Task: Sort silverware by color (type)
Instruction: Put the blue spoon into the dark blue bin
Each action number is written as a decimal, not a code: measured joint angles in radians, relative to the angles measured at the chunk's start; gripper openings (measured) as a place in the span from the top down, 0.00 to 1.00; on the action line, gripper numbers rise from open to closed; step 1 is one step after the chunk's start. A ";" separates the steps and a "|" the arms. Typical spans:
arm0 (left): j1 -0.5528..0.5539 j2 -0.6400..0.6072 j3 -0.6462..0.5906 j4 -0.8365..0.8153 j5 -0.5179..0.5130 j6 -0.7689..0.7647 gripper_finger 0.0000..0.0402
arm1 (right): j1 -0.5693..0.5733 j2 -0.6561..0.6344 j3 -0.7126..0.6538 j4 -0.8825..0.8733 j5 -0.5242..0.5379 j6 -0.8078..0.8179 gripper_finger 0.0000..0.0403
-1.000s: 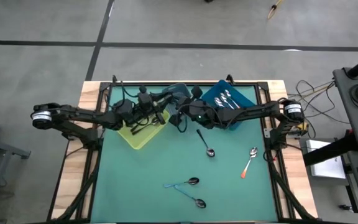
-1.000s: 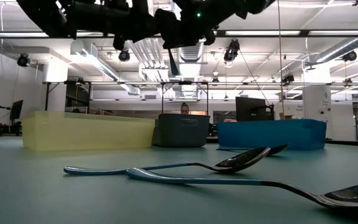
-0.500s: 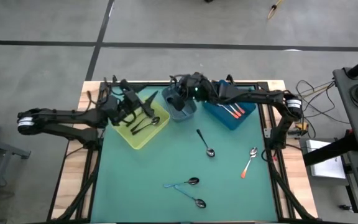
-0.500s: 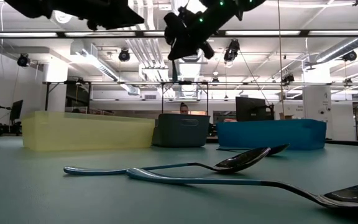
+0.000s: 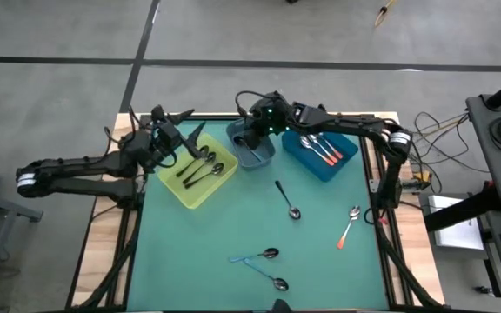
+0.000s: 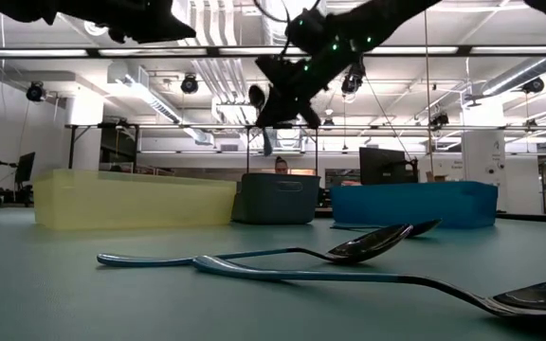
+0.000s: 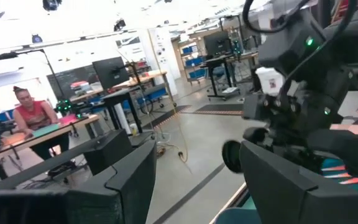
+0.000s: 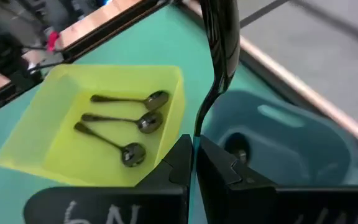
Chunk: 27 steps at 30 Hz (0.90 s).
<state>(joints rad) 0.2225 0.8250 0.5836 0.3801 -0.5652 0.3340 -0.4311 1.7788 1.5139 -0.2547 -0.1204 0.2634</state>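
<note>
Black-handled spoons [image 5: 200, 165] lie three together in the yellow plastic bin [image 5: 183, 189], sorted by colour, and the left gripper [image 5: 183, 139] hangs at that bin's far edge, jaws apart and empty. Poised over the grey-blue bin [image 5: 255, 156], the right gripper [image 8: 194, 163] has its jaws clamped on one light-blue-handled spoon [image 6: 263, 119], seemingly ready to drop it there. Orange-red-handled spoons [image 5: 327, 152] fill the blue bin [image 5: 316, 165]; four more spoons [image 5: 288, 200] await sorting on the green worktop [image 5: 198, 252].
</note>
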 joint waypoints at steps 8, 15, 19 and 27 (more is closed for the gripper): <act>0.036 -0.038 -0.054 0.000 -0.001 -0.002 0.47 | -0.032 0.108 0.018 -0.012 -0.125 -0.022 0.98; 0.044 -0.056 -0.064 0.001 -0.001 0.006 0.47 | -0.049 0.163 0.040 -0.050 -0.146 -0.036 0.98; 0.044 -0.071 -0.062 0.000 -0.021 0.032 0.47 | -0.053 0.195 0.055 -0.088 -0.142 -0.036 0.98; 0.044 -0.103 -0.080 -0.005 -0.028 0.030 0.47 | -0.054 0.234 0.058 -0.082 -0.131 -0.039 0.98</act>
<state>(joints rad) 0.2668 0.7222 0.5035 0.3752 -0.5932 0.3640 -0.4850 2.0124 1.5719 -0.3367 -0.2511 0.2246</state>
